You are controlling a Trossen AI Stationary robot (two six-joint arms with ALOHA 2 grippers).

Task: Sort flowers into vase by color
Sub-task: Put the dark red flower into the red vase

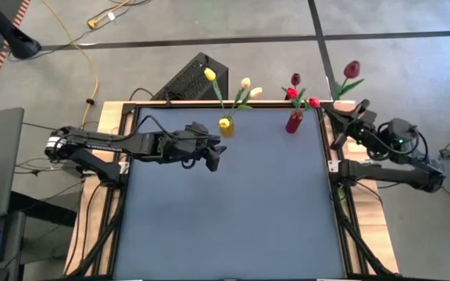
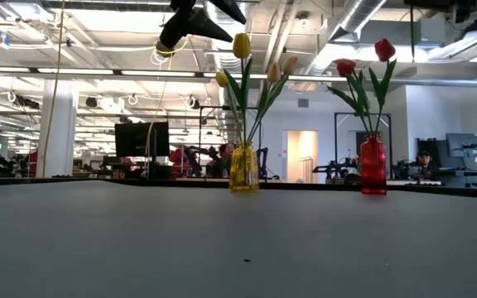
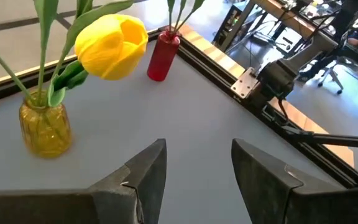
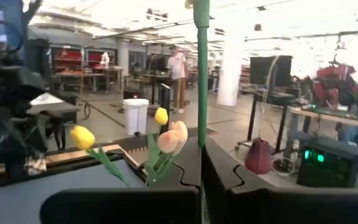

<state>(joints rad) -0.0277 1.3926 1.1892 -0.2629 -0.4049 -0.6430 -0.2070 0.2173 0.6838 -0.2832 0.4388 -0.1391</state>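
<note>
The right gripper (image 1: 348, 109) at the table's far right corner clamps a dark red tulip's stem (image 4: 201, 81) — bound for the red glass vase (image 1: 294, 122) — left gripper (image 3: 194, 168) released.

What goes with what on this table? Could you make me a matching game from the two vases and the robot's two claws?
Things:
1. yellow vase
2. red vase
3. left gripper
4. right gripper

States:
A. holds red tulips
B. open, holding nothing
C. holds yellow and cream tulips
D. shut on the green stem of a dark red tulip

Pairs: 1-C, 2-A, 3-B, 4-D
</note>
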